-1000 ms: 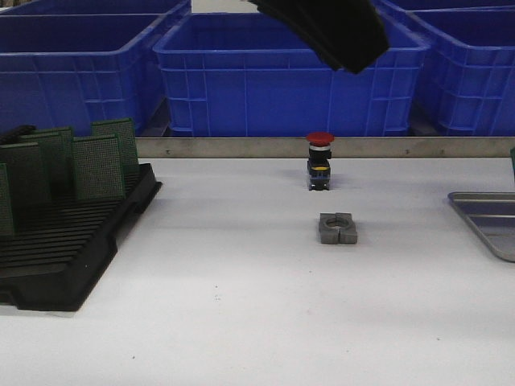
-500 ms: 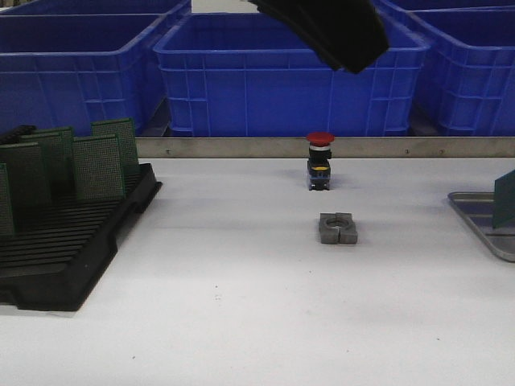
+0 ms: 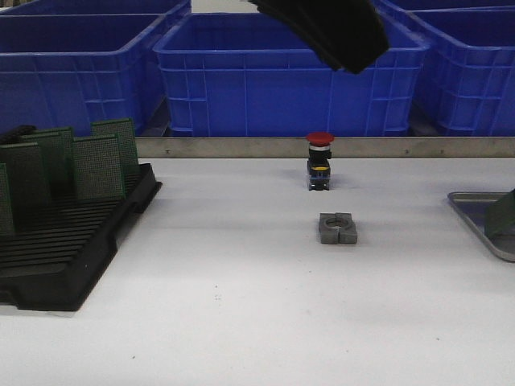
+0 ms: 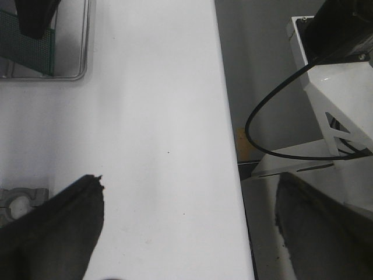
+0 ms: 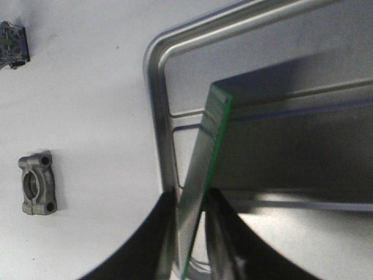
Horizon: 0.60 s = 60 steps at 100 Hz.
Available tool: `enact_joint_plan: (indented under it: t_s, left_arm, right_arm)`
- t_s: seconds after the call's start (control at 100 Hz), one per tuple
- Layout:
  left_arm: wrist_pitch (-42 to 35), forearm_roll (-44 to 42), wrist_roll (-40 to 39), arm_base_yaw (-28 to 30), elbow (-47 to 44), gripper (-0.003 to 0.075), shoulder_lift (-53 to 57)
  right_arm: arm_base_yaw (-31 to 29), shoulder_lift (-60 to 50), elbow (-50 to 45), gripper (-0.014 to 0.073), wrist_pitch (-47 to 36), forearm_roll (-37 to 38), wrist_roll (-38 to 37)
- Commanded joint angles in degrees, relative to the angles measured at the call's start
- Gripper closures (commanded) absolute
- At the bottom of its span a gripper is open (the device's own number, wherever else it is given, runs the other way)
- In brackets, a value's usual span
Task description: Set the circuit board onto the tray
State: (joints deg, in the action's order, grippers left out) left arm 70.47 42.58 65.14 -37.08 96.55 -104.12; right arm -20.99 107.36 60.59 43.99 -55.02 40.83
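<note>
The right gripper (image 5: pixel 189 233) is opening its two dark fingers (image 5: pixel 160 239) around the lower edge of the circuit board (image 5: pixel 201 175), green edge showing, and the board is tilted over the tray (image 5: pixel 152 87). Whether the board's far end touches the tray floor, I cannot tell. From the front only a sliver of the board (image 3: pixel 503 215) shows, just above the tray (image 3: pixel 475 211) at the picture's right edge.

The left wrist camera catches the same pair: board (image 4: pixel 26 49) inside the tray (image 4: pixel 81 52), with a dark finger over it. The left gripper (image 4: pixel 186 233) shows its fingers (image 4: pixel 64 227) spread wide apart over the white table (image 4: pixel 151 116), holding nothing.

A grey metal clamp (image 3: pixel 337 227) lies on the table well to the side of the tray, and the red-capped push button (image 3: pixel 319 161) stands just behind that clamp. Far from the tray, a black rack (image 3: pixel 64 257) holds several green boards (image 3: pixel 98 165) upright. Blue crates (image 3: pixel 282 76) line up behind the table.
</note>
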Motion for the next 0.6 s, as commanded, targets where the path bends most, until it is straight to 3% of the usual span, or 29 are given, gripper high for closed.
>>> enact_joint_plan:
  t_s: [0.0,0.2,0.59]
  left_arm:
    - [2.16,3.6,-0.59,-0.52,1.83,0.0153,2.79]
    - [2.16,3.6,-0.59,-0.52,1.83,0.0153,2.79]
    - [2.16,3.6,-0.59,-0.52,1.83,0.0153,2.79]
  right_arm:
    - [-0.38,-2.58,1.54,0.0239,1.02,-2.51,0.76]
    - [-0.38,-2.58,1.54,0.0071,-0.35,-2.51,0.76]
    - [-0.38,-2.58,1.54,0.006,-0.92,-2.51,0.81]
